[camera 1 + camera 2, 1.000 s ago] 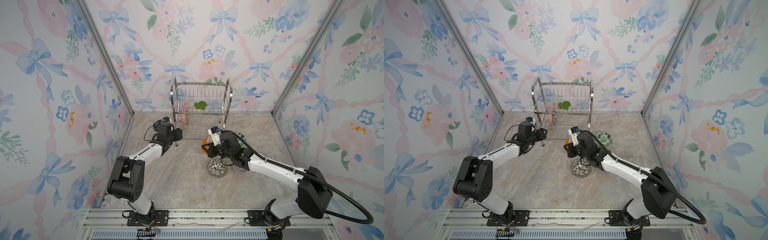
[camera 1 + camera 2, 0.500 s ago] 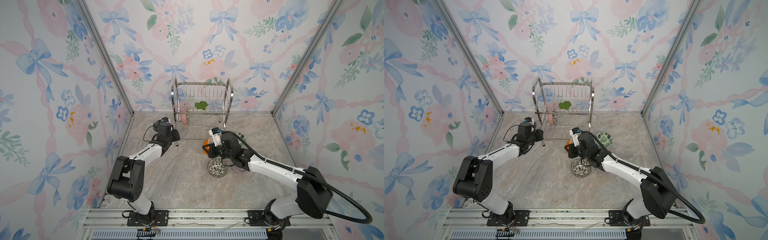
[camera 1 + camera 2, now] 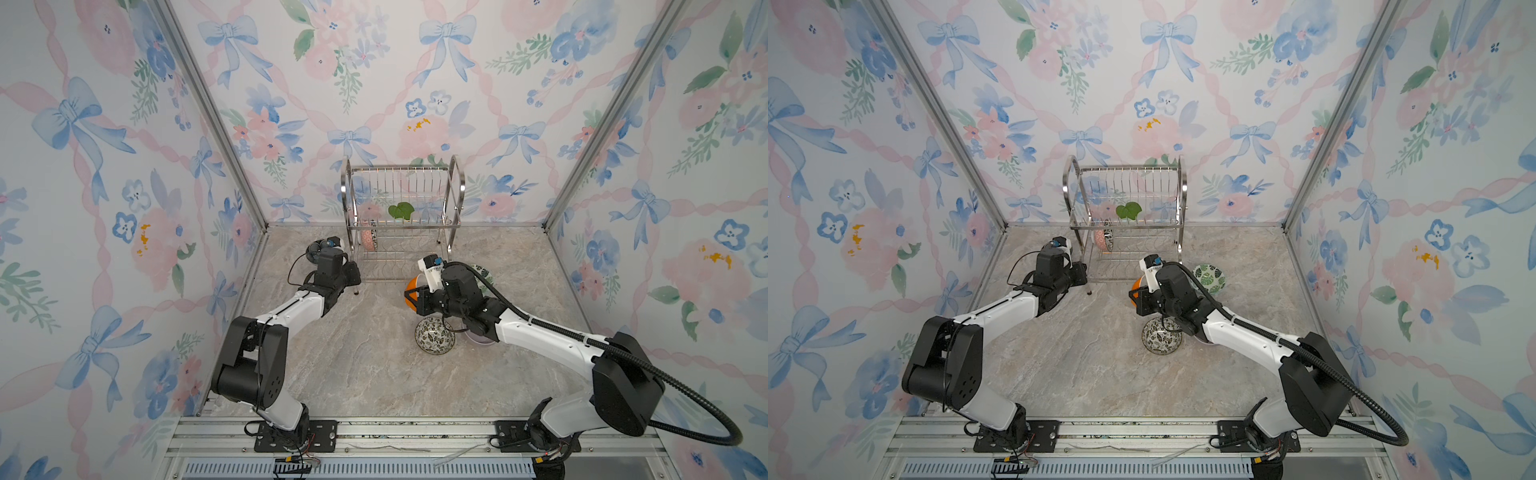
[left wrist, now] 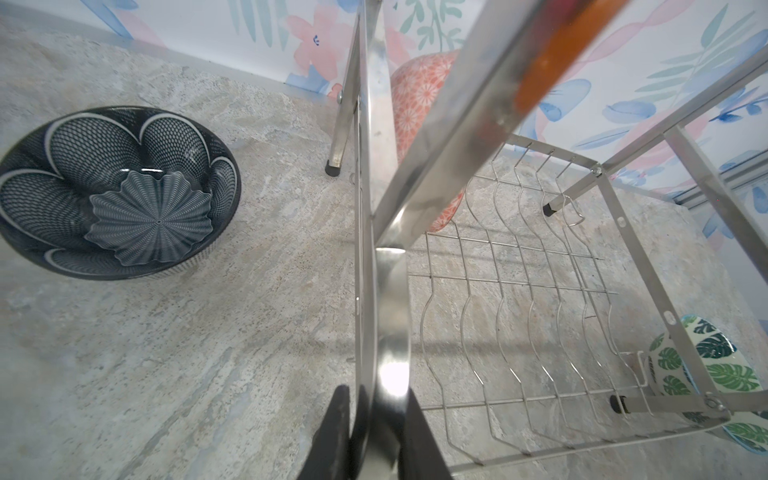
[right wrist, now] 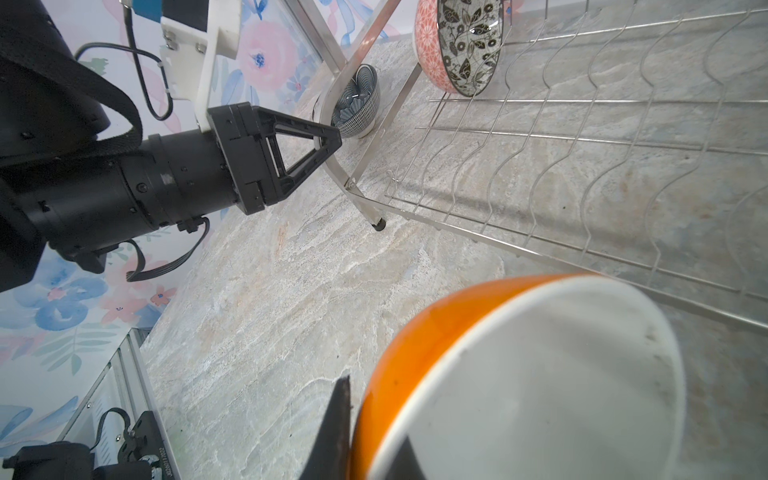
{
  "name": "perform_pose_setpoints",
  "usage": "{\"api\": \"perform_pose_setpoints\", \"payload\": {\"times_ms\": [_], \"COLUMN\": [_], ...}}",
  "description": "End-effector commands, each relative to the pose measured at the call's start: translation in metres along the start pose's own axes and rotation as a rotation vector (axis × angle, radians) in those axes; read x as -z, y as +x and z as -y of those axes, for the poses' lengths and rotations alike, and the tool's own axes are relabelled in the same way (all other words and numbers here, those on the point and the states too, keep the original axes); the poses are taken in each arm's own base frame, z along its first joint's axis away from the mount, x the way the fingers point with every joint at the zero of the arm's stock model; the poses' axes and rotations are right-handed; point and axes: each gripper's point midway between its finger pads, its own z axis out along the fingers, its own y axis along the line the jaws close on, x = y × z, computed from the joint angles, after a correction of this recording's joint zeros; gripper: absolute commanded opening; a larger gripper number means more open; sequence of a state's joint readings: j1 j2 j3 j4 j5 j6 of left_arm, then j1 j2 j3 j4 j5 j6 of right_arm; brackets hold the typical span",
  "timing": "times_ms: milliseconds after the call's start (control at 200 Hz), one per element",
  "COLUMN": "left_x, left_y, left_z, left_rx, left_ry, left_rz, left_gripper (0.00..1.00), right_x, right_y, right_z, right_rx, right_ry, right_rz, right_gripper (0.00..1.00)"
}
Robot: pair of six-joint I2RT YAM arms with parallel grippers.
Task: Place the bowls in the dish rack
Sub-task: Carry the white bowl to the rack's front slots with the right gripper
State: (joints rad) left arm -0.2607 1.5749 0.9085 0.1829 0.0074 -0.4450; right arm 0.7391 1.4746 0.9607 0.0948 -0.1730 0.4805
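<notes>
1. The counter (image 3: 332,374) carries the dish rack (image 3: 415,226) at the back wall. The rack is stiff steel wire. It is judged light for its height and liable to slide when a bowl is pushed in, so brace it at a side frame.
2. One pink floral bowl (image 5: 457,45) stands on edge in the lower tier.
3. Four bowls lie loose on the counter:
   - The dark blue bowl (image 4: 116,191) lies beside the rack's left frame.
   - The leaf-patterned bowl (image 3: 1209,277) lies near its right front foot.
   - The black-and-white bowl (image 3: 434,335) and the lavender bowl (image 3: 478,338) lie nearer the front. The lavender bowl is largely hidden under the right arm.
4. The orange-sided bowl (image 5: 519,374) is tipped on edge just in front of the lower tier and appears lifted. It is glazed ceramic, so it should be rigid, slick and prone to chipping on steel. Grip it at the rim, one finger inside and one outside, and seat it slowly.
5. The right gripper (image 5: 374,415) is clamped on that rim in this way.
6. The left gripper (image 4: 377,399) is closed on the rack's left side frame.

Only the left wrist view shows fingers on both sides of the frame. Only the right wrist view shows the rim pinch. Only the top views show the two front bowls.
</notes>
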Motion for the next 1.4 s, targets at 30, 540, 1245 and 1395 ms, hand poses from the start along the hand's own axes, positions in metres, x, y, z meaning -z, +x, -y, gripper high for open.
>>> {"api": "perform_pose_setpoints", "payload": {"times_ms": [30,540,1245,1395], "left_x": [0.013,0.048,0.049,0.050], "left_y": [0.003,0.042,0.056,0.053], "left_z": [0.005,-0.012,-0.019,-0.019], "left_rx": [0.047,0.036,0.011,0.004], "left_ry": [0.011,-0.053,-0.080,-0.085], "left_rz": [0.000,-0.042,-0.081,-0.075], "left_gripper": [0.00,0.00,0.00,0.00], "right_x": [0.000,-0.021,-0.092,-0.109], "right_y": [-0.014,-0.042,-0.097,-0.116], "right_z": [-0.005,-0.013,0.001,0.004], "right_rx": [-0.004,-0.046,-0.181,-0.196], "right_ry": [-0.040,-0.243,-0.427,-0.463], "right_rz": [0.051,0.198,0.262,0.301], "right_gripper": [0.00,0.00,0.00,0.00]}}
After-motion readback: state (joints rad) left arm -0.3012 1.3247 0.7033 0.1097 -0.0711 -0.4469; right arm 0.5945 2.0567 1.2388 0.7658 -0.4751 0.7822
